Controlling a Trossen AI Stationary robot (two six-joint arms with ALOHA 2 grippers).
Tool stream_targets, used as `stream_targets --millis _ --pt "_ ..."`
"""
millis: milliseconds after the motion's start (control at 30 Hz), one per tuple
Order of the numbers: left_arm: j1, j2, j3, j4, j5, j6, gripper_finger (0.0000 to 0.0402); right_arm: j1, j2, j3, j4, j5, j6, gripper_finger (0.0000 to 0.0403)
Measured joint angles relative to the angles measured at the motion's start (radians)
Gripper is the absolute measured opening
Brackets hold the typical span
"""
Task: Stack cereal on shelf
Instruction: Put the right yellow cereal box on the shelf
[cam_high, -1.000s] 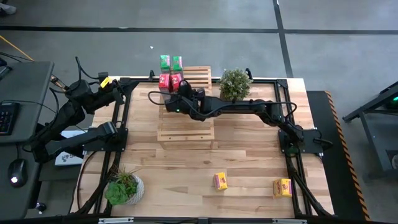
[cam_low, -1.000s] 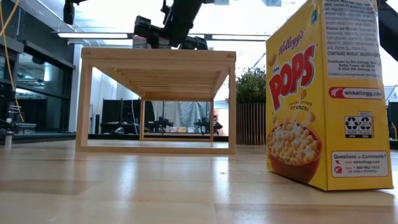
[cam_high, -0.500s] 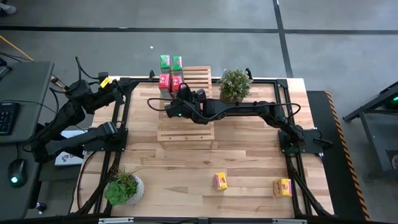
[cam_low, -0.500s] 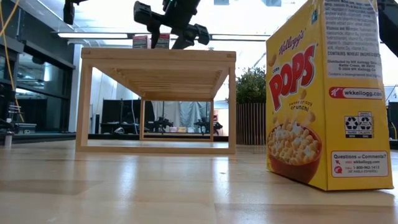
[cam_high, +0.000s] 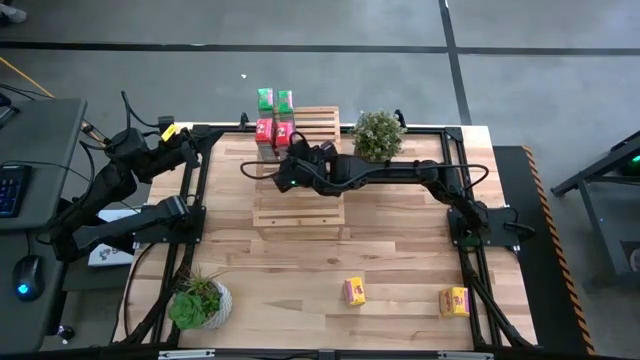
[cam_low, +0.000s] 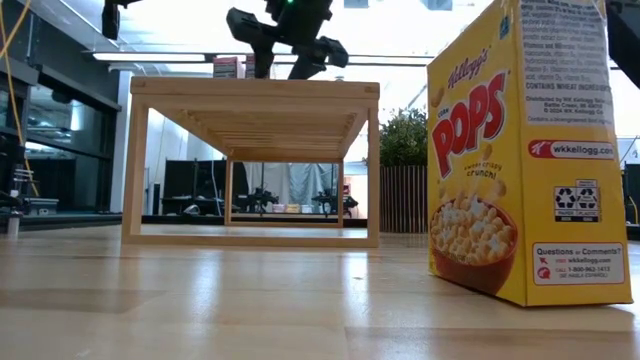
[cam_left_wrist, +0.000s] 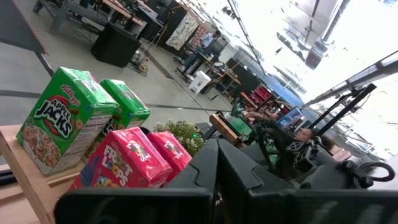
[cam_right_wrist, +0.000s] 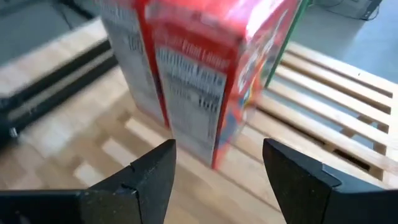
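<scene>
The right gripper (cam_high: 283, 172) hangs over the shelf (cam_high: 315, 205) with its fingers (cam_right_wrist: 148, 180) spread and nothing between them; a second ago it was right up against the two red boxes (cam_high: 272, 131), and it has since drawn back toward the middle of the slats, leaving them standing at the shelf's far left corner. In its wrist view the nearer red box stands just ahead of the open fingertips, apart from them. The two green boxes (cam_high: 274, 99) stand just behind the red pair at the shelf's far edge. That reads as a finished placement: four boxes shelved, and a retreat in progress. The two yellow boxes (cam_high: 354, 291) wait on the table (cam_high: 400, 250) near its front edge, well apart from the shelf, likely next. The left gripper (cam_high: 172, 133) is closed, parked at the table's far left corner.
</scene>
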Motion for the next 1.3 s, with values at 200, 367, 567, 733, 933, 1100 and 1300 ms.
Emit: stream_targets --millis 200,367,567,733,933,1100,1300 --pt "0.0 0.0 0.0 -0.003 0.0 0.0 0.0 0.003 -0.008 0.0 -0.099 -0.088 -0.092 0.0234" --pt "0.0 0.0 0.0 -0.003 0.0 0.0 0.0 0.018 -0.034 0.0 -0.213 -0.151 -0.231 0.0214" --pt "0.0 0.0 0.0 -0.007 0.0 0.001 0.0 0.044 -0.083 0.0 -0.436 -0.174 -0.298 0.0116" --pt "0.0 0.0 0.0 -0.007 0.0 0.002 0.0 0.062 -0.112 0.0 -0.557 -0.175 -0.3 0.0012" --pt "0.0 0.0 0.0 -0.007 0.017 0.002 0.0 0.074 -0.153 0.0 -0.645 -0.205 -0.299 0.0014" --pt "0.0 0.0 0.0 -0.006 0.02 0.002 0.0 0.082 -0.245 -0.091 -0.654 -0.216 -0.246 0.0005" --pt "0.0 0.0 0.0 -0.006 0.043 0.002 0.0 0.151 -0.634 -0.635 -0.435 -0.227 0.018 0.0001"
